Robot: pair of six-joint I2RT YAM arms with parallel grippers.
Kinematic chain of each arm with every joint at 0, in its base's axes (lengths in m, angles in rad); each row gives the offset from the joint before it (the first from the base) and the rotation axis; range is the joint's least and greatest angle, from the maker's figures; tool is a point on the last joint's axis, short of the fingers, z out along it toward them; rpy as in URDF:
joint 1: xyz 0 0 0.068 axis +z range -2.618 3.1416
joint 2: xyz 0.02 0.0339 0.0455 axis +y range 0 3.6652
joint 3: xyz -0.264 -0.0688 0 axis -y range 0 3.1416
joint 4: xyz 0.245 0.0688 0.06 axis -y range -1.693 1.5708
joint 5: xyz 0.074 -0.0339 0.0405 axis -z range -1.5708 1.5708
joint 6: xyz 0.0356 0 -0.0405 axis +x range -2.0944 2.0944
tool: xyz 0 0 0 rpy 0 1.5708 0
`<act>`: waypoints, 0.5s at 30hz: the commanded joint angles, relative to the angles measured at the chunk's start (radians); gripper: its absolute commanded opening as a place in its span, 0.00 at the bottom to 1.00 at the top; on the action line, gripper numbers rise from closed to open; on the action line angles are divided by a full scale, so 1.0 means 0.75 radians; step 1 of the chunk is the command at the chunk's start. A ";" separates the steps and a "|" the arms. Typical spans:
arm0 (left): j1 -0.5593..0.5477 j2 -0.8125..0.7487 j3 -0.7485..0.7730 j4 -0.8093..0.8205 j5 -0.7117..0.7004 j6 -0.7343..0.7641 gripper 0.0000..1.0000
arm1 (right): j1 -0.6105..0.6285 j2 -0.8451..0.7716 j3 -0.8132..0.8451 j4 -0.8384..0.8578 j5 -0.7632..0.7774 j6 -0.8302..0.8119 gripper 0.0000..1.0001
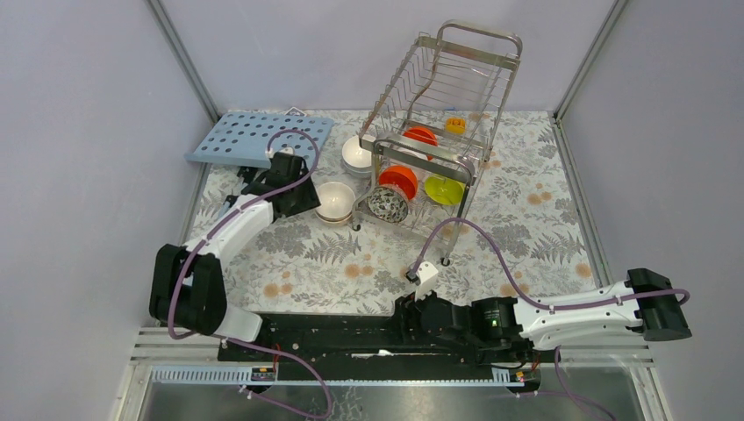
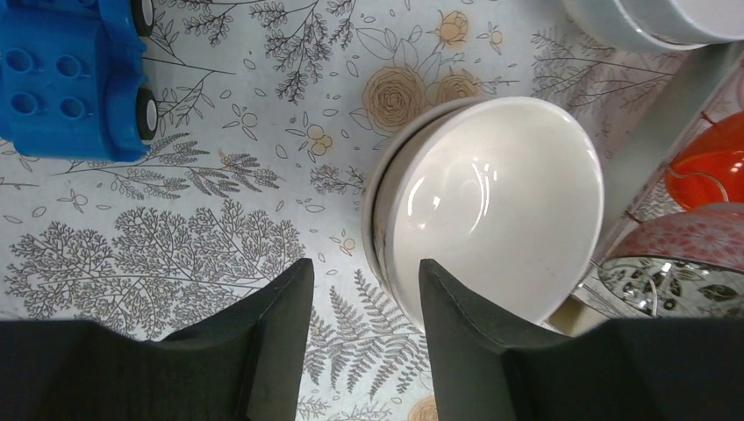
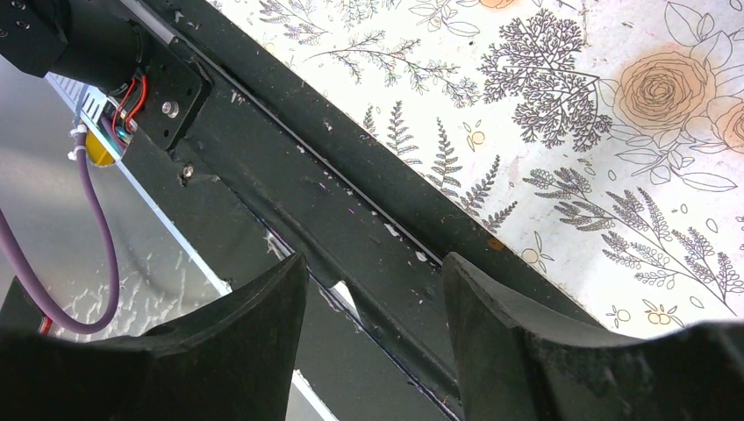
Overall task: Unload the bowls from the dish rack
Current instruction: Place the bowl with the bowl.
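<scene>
Near table [image 1: 351, 272]: bare cloth, open from the near edge up to the dish rack [image 1: 439, 114].
Left of rack: cream bowls [image 1: 336, 202] and white bowls [image 1: 357, 155] crowd its posts.
Blue block [image 2: 70, 79] to cream bowls: open cloth between.
Back left: perforated board [image 1: 254, 139] blocks the corner.
Right of rack: bare cloth to the wall.

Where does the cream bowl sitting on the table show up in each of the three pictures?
Top view: cream bowl left of the rack, beside the left gripper.
Left wrist: centre-right, just ahead of that gripper.
Right wrist: not in it.
Shared landmark: the flowered table cover.
</scene>
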 commanded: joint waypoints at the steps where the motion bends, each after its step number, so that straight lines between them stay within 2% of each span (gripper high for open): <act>1: 0.002 0.048 0.040 0.098 -0.028 0.001 0.48 | 0.011 -0.018 0.003 0.008 0.068 0.024 0.64; 9: 0.002 0.089 0.046 0.108 -0.046 0.001 0.30 | 0.011 -0.018 0.003 0.003 0.070 0.020 0.64; 15: 0.003 0.098 0.033 0.113 -0.043 0.002 0.25 | 0.011 -0.016 -0.004 0.007 0.069 0.024 0.64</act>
